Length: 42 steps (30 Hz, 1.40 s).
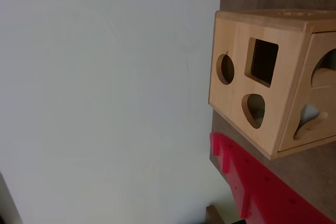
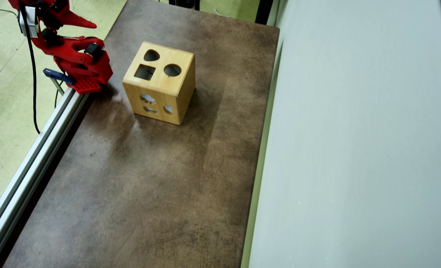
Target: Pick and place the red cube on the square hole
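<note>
The wooden box [image 2: 160,82] sits upper centre of the brown table [image 2: 149,186] in the overhead view, the square hole [image 2: 145,72] on its top face. The gripper [image 2: 90,20] hangs upper left; the jaws are open. The red cube is not visible.

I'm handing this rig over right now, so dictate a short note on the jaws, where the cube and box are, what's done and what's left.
Gripper: only one red finger shows in the wrist view; the arm is folded back at the table's upper left corner in the overhead view. Open or shut: open.
Wooden box: on the table, square hole on its top face beside the round and teardrop holes.
Red cube: not visible in either view.
Done: cannot confirm.
Left: find the cube first; check inside the box.
</note>
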Each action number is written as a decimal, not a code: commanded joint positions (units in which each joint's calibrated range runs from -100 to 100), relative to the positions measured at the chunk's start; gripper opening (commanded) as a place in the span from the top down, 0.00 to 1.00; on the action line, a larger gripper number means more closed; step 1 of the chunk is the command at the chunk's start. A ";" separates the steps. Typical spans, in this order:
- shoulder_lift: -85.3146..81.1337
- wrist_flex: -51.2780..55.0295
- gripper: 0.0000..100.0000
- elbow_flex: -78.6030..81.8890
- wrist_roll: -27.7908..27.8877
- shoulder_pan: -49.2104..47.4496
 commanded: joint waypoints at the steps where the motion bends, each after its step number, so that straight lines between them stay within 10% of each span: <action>1: 0.09 -0.23 0.25 0.03 0.29 -0.33; 13: 0.09 0.01 0.99 -0.06 0.44 -0.26; 42: 0.09 -0.23 0.98 0.21 0.34 -0.18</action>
